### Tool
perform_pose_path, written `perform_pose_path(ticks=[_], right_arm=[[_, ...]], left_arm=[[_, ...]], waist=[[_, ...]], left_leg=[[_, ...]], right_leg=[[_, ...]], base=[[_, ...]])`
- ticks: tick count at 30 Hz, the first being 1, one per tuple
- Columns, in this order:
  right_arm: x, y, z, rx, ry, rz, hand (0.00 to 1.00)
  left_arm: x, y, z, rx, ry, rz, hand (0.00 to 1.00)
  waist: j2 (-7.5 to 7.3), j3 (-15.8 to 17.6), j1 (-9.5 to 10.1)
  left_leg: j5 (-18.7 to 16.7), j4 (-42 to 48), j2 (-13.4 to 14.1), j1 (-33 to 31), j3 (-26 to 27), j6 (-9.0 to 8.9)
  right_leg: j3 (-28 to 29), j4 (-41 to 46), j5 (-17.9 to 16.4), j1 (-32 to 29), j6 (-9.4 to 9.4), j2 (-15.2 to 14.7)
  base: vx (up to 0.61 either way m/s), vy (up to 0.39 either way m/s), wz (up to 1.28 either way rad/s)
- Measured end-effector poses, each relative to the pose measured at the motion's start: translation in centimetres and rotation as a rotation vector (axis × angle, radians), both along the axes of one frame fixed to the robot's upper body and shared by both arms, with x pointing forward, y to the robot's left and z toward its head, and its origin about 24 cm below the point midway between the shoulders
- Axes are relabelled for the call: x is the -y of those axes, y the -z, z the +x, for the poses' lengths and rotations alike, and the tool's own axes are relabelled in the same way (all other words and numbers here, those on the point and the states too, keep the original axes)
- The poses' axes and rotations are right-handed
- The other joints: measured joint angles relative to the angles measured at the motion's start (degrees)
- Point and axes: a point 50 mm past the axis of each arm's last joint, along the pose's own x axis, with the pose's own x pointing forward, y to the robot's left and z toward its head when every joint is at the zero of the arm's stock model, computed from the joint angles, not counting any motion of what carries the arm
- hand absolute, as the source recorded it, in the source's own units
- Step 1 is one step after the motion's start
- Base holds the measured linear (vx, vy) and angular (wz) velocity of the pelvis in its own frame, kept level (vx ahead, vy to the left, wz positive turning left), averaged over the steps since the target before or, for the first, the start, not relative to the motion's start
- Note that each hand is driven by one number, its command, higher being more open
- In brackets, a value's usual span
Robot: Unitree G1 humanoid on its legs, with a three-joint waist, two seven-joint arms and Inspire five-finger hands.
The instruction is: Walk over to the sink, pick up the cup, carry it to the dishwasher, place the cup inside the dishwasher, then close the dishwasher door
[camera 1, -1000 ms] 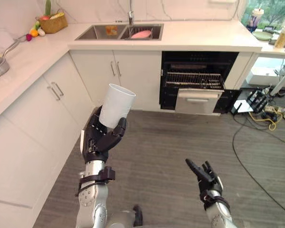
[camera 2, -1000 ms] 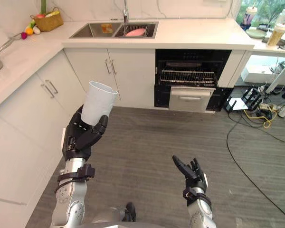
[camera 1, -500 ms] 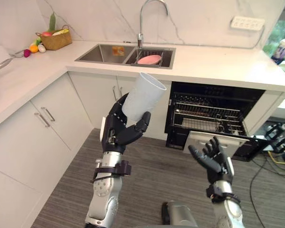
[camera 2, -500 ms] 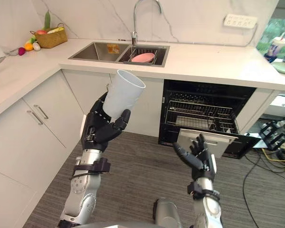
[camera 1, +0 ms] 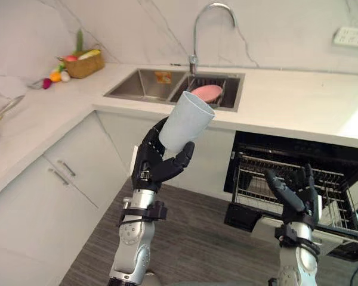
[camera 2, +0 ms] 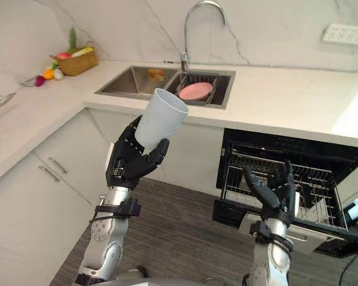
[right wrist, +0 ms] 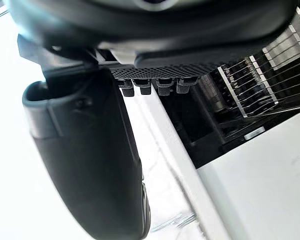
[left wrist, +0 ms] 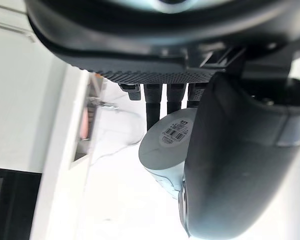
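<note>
While the cup is in the air: the pale cup [camera 1: 187, 121] is gripped in the left hand [camera 1: 157, 165], held up in front of the sink [camera 1: 142, 87] cabinet, with its mouth tilted up and away from the robot.
Left hand: fingers and thumb are curled round the cup's lower half; the left wrist view shows its stickered base [left wrist: 166, 141] beside the thumb.
Right hand [camera 1: 296, 195]: empty, fingers spread and straight, raised in front of the dishwasher rack [camera 1: 255, 180].
Dishwasher [camera 1: 286, 149]: open, rack visible, door [camera 2: 307, 237] dropped down, to the right of the cup and lower.
Weight: probably light; it looks like an empty, thin-walled tumbler.
Stiffness: likely rigid plastic, though a hard squeeze may flex the rim.
Surface: smooth and tapered, so it could slide upward out of a loose grip.
Best hold: round the narrow lower body, as now, leaving the rim free for setting it among the rack wires.
Risk: tipping on the wires when it is let go.
</note>
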Motion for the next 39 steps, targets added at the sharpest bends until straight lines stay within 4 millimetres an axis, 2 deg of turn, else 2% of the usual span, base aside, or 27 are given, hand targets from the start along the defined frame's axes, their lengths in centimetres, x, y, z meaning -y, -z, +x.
perform_pose_path(ticks=[1,2,4,5,7,8,9,10,11,13,14,15,17,19,20,21,23,24,25,27,28,30,31,33,35,38,39], right_arm=[[0.1,0.1,-0.2,-0.007,0.002,-0.003,1.00],[-0.2,0.8,-0.6,-0.029,0.009,0.021,1.00],[-0.4,1.1,-1.3,-0.042,0.022,0.034,1.00],[-0.3,1.2,-1.4,-0.044,0.028,0.036,1.00],[-0.2,1.6,-2.2,-0.059,0.056,0.059,1.00],[-0.3,1.8,-2.4,-0.063,0.061,0.068,1.00],[-0.7,2.1,-2.5,-0.068,0.064,0.085,1.00],[-1.2,2.2,-2.4,-0.069,0.058,0.100,1.00],[-1.4,2.3,-2.4,-0.072,0.053,0.103,1.00],[-2.2,2.4,-2.1,-0.085,0.007,0.089,1.00],[-3.1,2.4,-1.7,-0.085,-0.037,0.081,1.00],[-3.8,2.4,-1.4,-0.083,-0.068,0.088,1.00],[-4.3,1.6,-1.0,-0.062,-0.100,0.062,1.00],[-4.2,0.3,-0.5,-0.031,-0.115,-0.027,1.00],[-3.9,-0.9,-0.1,-0.007,-0.116,-0.113,1.00],[-3.5,-1.8,0.1,0.015,-0.108,-0.177,1.00],[-3.2,-2.8,0.4,0.044,-0.091,-0.210,1.00],[-3.2,-3.4,0.7,0.073,-0.086,-0.218,1.00],[-2.8,-5.2,1.2,0.150,-0.087,-0.252,1.00],[-2.4,-6.3,1.4,0.203,-0.083,-0.274,1.00],[-1.7,-6.9,1.2,0.227,-0.031,-0.278,1.00],[-1.0,-7.1,1.0,0.235,0.026,-0.258,1.00],[-0.2,-7.0,0.6,0.237,0.096,-0.213,1.00],[0.8,-7.1,0.2,0.236,0.165,-0.182,1.00],[1.5,-7.1,0.1,0.234,0.189,-0.161,1.00],[1.8,-6.7,0.2,0.223,0.158,-0.071,1.00],[1.9,-6.4,0.3,0.213,0.145,-0.028,1.00]], left_arm=[[0.0,0.1,0.0,-0.006,0.000,0.002,0.00],[-0.4,0.5,0.0,-0.018,0.003,0.017,0.00],[-0.6,0.4,0.2,-0.013,0.001,0.039,0.00],[-0.5,0.2,0.3,-0.010,-0.002,0.037,0.00],[0.1,-0.2,0.7,0.005,0.003,0.054,0.00],[0.3,-0.3,0.8,0.012,0.006,0.063,0.00],[0.4,-0.7,1.1,0.025,0.005,0.068,0.00],[0.4,-0.9,1.4,0.030,-0.005,0.072,0.00],[0.4,-0.9,1.4,0.027,-0.010,0.071,0.00],[-0.1,-1.1,1.5,0.033,-0.057,0.082,0.00],[-0.7,-1.3,1.7,0.036,-0.095,0.075,0.00],[-1.4,-1.4,1.9,0.039,-0.130,0.075,0.00],[-2.6,-1.5,2.0,0.036,-0.176,0.087,0.00],[-3.5,-1.3,2.0,0.025,-0.208,0.111,0.00],[-3.4,-1.2,2.0,0.019,-0.214,0.111,0.00],[-2.9,-1.3,2.1,0.023,-0.200,0.105,0.00],[-2.2,-1.3,2.1,0.027,-0.178,0.129,0.00],[-1.9,-1.2,2.0,0.027,-0.170,0.138,0.00],[-1.7,-1.4,2.0,0.036,-0.162,0.143,0.00],[-1.8,-1.4,2.0,0.038,-0.165,0.148,0.00],[-1.8,-1.5,2.0,0.044,-0.157,0.142,0.00],[-1.7,-1.9,1.9,0.060,-0.148,0.131,0.00],[-1.7,-2.4,1.8,0.079,-0.137,0.115,0.00],[-1.7,-2.9,1.7,0.100,-0.129,0.098,0.00],[-1.7,-3.6,1.4,0.130,-0.117,0.076,0.00],[-1.7,-3.4,0.8,0.112,-0.057,-0.049,0.00],[-1.6,-2.9,0.4,0.085,-0.037,-0.113,0.00]], waist=[[0.23,-0.2,0.02],[-2.38,-0.6,-0.67],[-5.11,-1.4,-2.62],[-5.45,-1.2,-2.87],[-5.83,-1.1,-2.97],[-5.95,-1.0,-2.93],[-6.73,-0.5,-2.87],[-7.20,-0.1,-2.88],[-7.07,-0.1,-2.96],[-6.19,-0.3,-2.75],[-5.43,-0.5,-2.85],[-5.38,-0.3,-2.77],[-5.97,0.5,-2.55],[-6.57,0.4,-2.58],[-5.23,0.4,-3.02],[-3.88,0.9,-3.12],[-3.65,1.4,-2.88],[-3.76,1.6,-2.78],[-2.21,2.3,-2.86],[-1.00,2.3,-2.81],[-0.87,2.1,-2.89],[-0.56,2.0,-2.84],[-0.73,2.1,-2.85],[-0.80,2.1,-2.90],[-0.89,1.8,-2.86],[0.47,1.0,-2.96],[1.55,0.2,-2.91]], left_leg=[[5.0,0.7,0.0,0.4,-0.2,1.11],[4.5,3.1,-2.4,1.1,1.4,1.13],[1.7,3.6,-7.0,1.5,2.3,3.34],[0.9,4.0,-8.1,1.7,2.4,3.69],[-2.6,6.0,-10.9,3.0,2.5,5.14],[-3.6,6.5,-11.6,3.7,2.5,5.32],[-5.0,7.1,-12.5,5.6,2.7,5.99],[-6.4,7.0,-13.4,8.3,3.3,6.53],[-7.0,6.3,-13.6,10.0,3.7,6.94],[-9.1,5.2,-12.7,13.2,6.0,7.97],[-9.7,4.7,-11.4,14.0,7.3,7.74],[-10.0,4.0,-10.1,14.5,8.6,7.32],[-10.0,3.5,-9.5,16.2,11.0,6.01],[-11.6,4.6,-10.2,17.3,12.7,5.03],[-13.4,6.3,-9.1,16.8,12.7,4.39],[-15.1,8.8,-7.0,16.1,12.8,3.33],[-17.4,17.2,-3.3,14.5,12.7,2.24],[-17.4,26.0,-0.6,11.6,12.3,2.28],[-14.7,40.1,4.6,6.9,11.8,6.02],[-9.3,48.9,7.5,4.2,10.7,7.42],[-11.2,51.6,6.4,2.8,7.5,6.20],[-13.8,50.2,4.2,2.5,5.5,5.49],[-16.5,45.1,1.0,2.8,3.5,4.40],[-17.6,33.9,-3.5,3.2,-0.4,3.50],[-16.8,18.7,-8.3,3.5,-8.1,2.30],[-12.2,8.3,-9.1,3.4,-13.1,0.66],[-8.0,8.7,-8.7,4.1,-12.3,-0.62]], right_leg=[[1.0,0.3,-0.7,0.4,0.98,-0.3],[2.2,1.4,-1.9,0.9,2.48,-3.4],[3.2,3.4,-1.9,0.5,3.39,-8.2],[3.5,4.2,-1.8,0.5,3.71,-9.2],[4.1,10.6,0.1,-0.5,6.89,-12.2],[4.7,14.3,0.6,-1.7,7.17,-12.8],[6.4,24.3,3.3,-5.8,6.80,-14.0],[7.5,33.9,9.4,-9.8,5.28,-15.5],[7.6,37.3,13.1,-11.2,4.83,-16.0],[6.4,41.7,8.8,-15.5,3.25,-15.2],[3.0,38.2,4.2,-17.8,3.43,-12.6],[-1.6,31.3,2.2,-19.1,3.97,-9.6],[-8.1,22.2,2.3,-19.5,3.31,-6.9],[-11.9,15.4,6.9,-19.2,-3.73,-5.6],[-12.1,13.4,5.8,-18.0,-5.49,-4.3],[-12.5,12.1,5.4,-17.2,-5.69,-2.7],[-12.0,11.1,3.4,-15.5,-6.63,-0.1],[-11.4,11.1,2.9,-14.7,-6.97,0.8],[-10.1,11.3,1.8,-13.3,-7.63,3.0],[-7.8,11.5,0.8,-11.8,-8.32,4.7],[-5.5,11.6,0.2,-10.7,-9.04,5.0],[-3.1,11.6,0.0,-10.0,-8.96,5.0],[-0.2,10.7,0.5,-8.5,-8.13,4.7],[3.5,9.7,0.7,-7.2,-7.82,3.9],[8.8,9.1,0.5,-7.1,-6.33,2.6],[15.5,9.0,-1.2,-7.6,-3.58,2.6],[18.3,9.1,-1.7,-7.6,-2.62,3.2]], base=[[0.47,0.374,-0.62],[0.45,0.365,-0.31],[0.30,0.250,0.05],[0.23,0.217,0.18],[0.25,0.249,0.16],[0.25,0.280,0.08],[0.18,0.211,-0.08],[0.20,0.244,-0.17],[0.14,0.168,-0.39],[0.12,0.140,-0.54],[0.11,0.068,-0.63],[0.13,0.042,-0.61],[0.17,-0.015,-0.66],[0.23,-0.062,-0.57],[0.24,-0.085,-0.22],[0.26,-0.101,-0.17],[0.17,-0.102,-0.28],[0.18,-0.181,-0.62],[0.15,-0.142,-0.67],[0.23,-0.066,-0.83],[0.30,0.009,-0.87],[0.30,0.046,-0.85],[0.29,0.089,-0.92],[0.30,0.160,-1.11],[0.22,0.180,-1.18],[0.21,0.272,-1.22],[0.17,0.240,-1.16]])
